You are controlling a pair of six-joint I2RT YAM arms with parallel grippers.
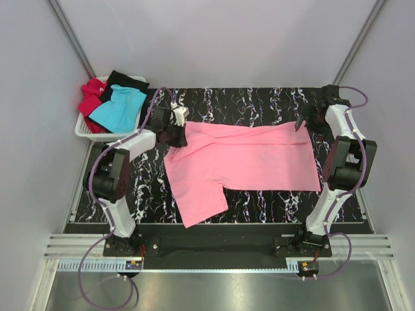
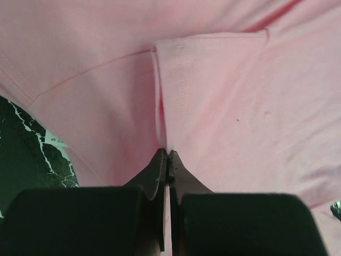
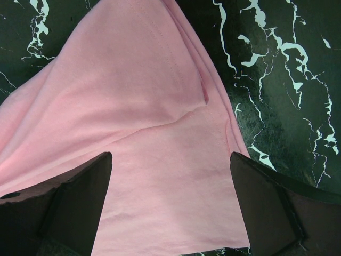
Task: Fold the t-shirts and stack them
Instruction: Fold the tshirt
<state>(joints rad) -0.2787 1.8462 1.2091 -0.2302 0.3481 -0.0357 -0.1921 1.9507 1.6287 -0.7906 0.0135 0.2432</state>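
Note:
The pink t-shirt (image 1: pixel 243 162) lies spread across the black marbled table, one sleeve hanging toward the front. My left gripper (image 1: pixel 174 136) is shut on the pink shirt's far-left edge; in the left wrist view the gripper (image 2: pixel 168 153) pinches a fold of the cloth (image 2: pixel 224 106), and a small white label (image 2: pixel 53 140) shows at the left. My right gripper (image 1: pixel 303 123) is open at the shirt's far-right corner; in the right wrist view it (image 3: pixel 170 160) is spread wide over the pink cloth (image 3: pixel 133 106). The turquoise (image 1: pixel 118 107), red (image 1: pixel 92 97) and black (image 1: pixel 126 81) shirts lie in the basket.
A white plastic basket (image 1: pixel 84 129) stands at the table's far-left corner, against the left wall. Bare marbled tabletop (image 1: pixel 259 103) shows behind the shirt and in front of it (image 1: pixel 272 204). Grey walls close in both sides.

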